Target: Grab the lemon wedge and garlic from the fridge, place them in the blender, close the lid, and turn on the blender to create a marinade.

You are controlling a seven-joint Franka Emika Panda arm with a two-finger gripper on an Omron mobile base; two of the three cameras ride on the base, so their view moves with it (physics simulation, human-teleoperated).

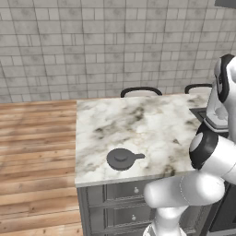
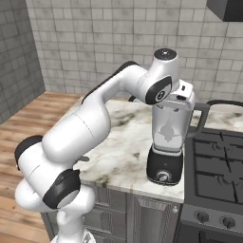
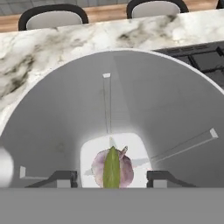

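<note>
The gripper [image 3: 112,178] hangs directly over the open mouth of the blender [image 2: 165,142], low in the hand view, its two tips standing apart with nothing between them, so it is open and empty; at the bottom of the jar lie the garlic [image 3: 122,168], a pale purplish bulb, and the lemon wedge [image 3: 112,168], a yellow-green sliver lying across it; both ingredients seem to be in. The lid [image 1: 122,158] sits apart on the marble counter [image 1: 138,124], at the lower centre of the left base view, near the front edge. The risks, as I judge them: the hand sits close to the jar rim, so a sideways pull could knock the blender over; the lid is flat and near the counter edge, so a poor pinch on its knob could push it off; a lid seated askew could let the jar spill.
</note>
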